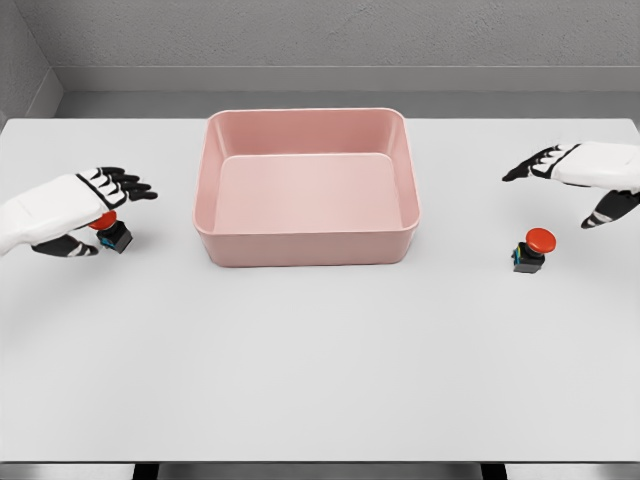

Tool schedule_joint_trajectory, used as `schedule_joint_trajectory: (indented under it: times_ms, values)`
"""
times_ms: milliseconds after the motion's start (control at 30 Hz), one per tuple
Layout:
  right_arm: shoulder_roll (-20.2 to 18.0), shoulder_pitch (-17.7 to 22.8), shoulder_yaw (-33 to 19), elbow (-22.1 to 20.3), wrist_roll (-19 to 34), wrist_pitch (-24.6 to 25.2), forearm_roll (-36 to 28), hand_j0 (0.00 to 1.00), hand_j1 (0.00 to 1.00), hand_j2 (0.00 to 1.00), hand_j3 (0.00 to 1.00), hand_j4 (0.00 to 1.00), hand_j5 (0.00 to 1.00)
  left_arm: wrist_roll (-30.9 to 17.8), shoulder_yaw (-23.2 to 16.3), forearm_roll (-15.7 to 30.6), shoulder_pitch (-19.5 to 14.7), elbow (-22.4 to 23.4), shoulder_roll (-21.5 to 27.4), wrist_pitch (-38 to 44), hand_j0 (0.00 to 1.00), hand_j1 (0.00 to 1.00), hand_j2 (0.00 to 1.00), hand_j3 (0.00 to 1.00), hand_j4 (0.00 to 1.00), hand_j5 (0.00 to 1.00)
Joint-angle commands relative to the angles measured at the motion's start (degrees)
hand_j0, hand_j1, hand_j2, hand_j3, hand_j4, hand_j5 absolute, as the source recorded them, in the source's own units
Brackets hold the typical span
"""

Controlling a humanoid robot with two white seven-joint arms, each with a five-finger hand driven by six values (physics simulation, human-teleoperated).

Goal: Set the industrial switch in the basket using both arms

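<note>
- Over at the left edge of the frame, the white left hand with black fingertips (75, 208) sits right on top of a small black switch with a red mushroom button (112, 232). Fingers are stretched out and the thumb is tucked underneath, but I honestly can't tell if it's actually gripping the thing.
- Upper right of the frame, the right hand (583, 175) hovers with fingers spread apart, holding nothing.
- Just below it, a second black-and-red button switch (531, 250) stands upright on the table, clear of the hand.
- Middle of the frame, a pink rectangular plastic basket (306, 240) sits between both switches.
- Everything rests on a pale grey tabletop (320, 370).
</note>
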Motion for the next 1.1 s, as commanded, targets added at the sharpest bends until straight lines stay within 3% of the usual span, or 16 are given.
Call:
schedule_joint_trajectory:
  times_ms: [0, 300, 567, 1067]
  values:
    - [-1.3, 0.1, -0.2, -1.9, 0.1, 0.1, -0.4, 1.00, 1.00, 1.00, 1.00, 1.00, 1.00, 0.1, -0.3, 0.5, 0.0, 0.6, 0.0, 0.0, 1.00, 1.00, 1.00, 1.00, 1.00, 1.00]
    - [-1.2, 2.3, -0.9, -2.2, -0.1, 0.1, -0.4, 1.00, 1.00, 1.00, 1.00, 1.00, 1.00, 0.1, -0.3, 0.3, -1.6, 6.4, -3.2, 0.0, 1.00, 1.00, 1.00, 1.00, 1.00, 1.00]
    - [-1.4, 4.0, -0.9, -6.1, -0.5, 0.1, -0.4, 1.00, 1.00, 1.00, 1.00, 1.00, 1.00, 0.2, -1.1, -0.4, -1.7, 8.2, -4.9, 0.0, 1.00, 1.00, 1.00, 1.00, 1.00, 1.00]
    - [-2.4, 5.9, -0.9, -6.2, -0.2, 0.1, -0.4, 1.00, 1.00, 1.00, 1.00, 1.00, 1.00, 0.4, -2.4, -0.3, -2.2, 9.0, -5.0, 0.0, 0.96, 0.96, 0.96, 0.96, 0.96, 0.96]
